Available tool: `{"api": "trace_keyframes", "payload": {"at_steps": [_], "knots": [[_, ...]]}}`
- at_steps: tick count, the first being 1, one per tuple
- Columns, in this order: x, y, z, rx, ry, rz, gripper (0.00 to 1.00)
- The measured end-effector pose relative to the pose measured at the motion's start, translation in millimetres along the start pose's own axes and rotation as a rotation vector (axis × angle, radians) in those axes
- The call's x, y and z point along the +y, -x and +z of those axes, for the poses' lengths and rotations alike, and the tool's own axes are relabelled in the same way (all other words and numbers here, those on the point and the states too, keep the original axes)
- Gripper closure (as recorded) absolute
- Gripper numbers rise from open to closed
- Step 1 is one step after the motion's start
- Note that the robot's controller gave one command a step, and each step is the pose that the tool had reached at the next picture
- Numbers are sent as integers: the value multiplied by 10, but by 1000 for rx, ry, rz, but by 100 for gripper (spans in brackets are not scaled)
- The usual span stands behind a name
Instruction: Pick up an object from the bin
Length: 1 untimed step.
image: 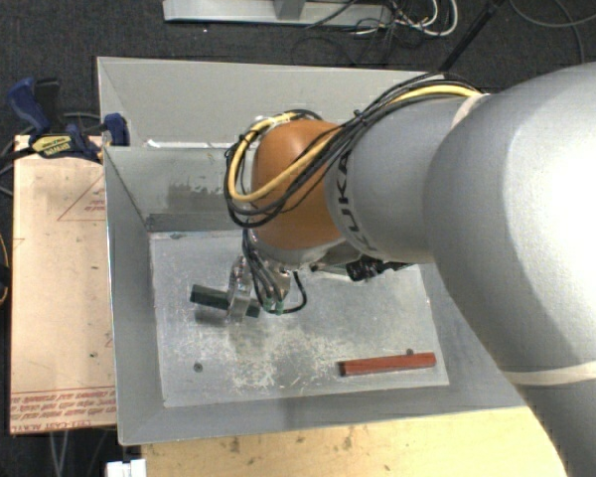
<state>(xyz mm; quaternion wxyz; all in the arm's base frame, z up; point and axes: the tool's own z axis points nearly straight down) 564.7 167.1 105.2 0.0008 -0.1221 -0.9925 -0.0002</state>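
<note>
My gripper (240, 301) reaches down to the bin floor left of the middle, below the orange wrist cover. A small dark oblong thing (209, 297) lies flat right at its tip, sticking out to the left. Whether the fingertips close round that dark piece cannot be made out. A long flat reddish-brown bar (387, 365) lies apart near the front right of the bin floor.
The big grey arm covers the right and back of the bin. Bare scuffed floor stretches along the front left, with the sloped grey walls on every side.
</note>
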Motion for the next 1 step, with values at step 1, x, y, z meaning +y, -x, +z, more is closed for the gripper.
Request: {"api": "trace_keyframes", "payload": {"at_steps": [1], "knots": [[1, 1, -146, -1, 1, 0, 100]]}}
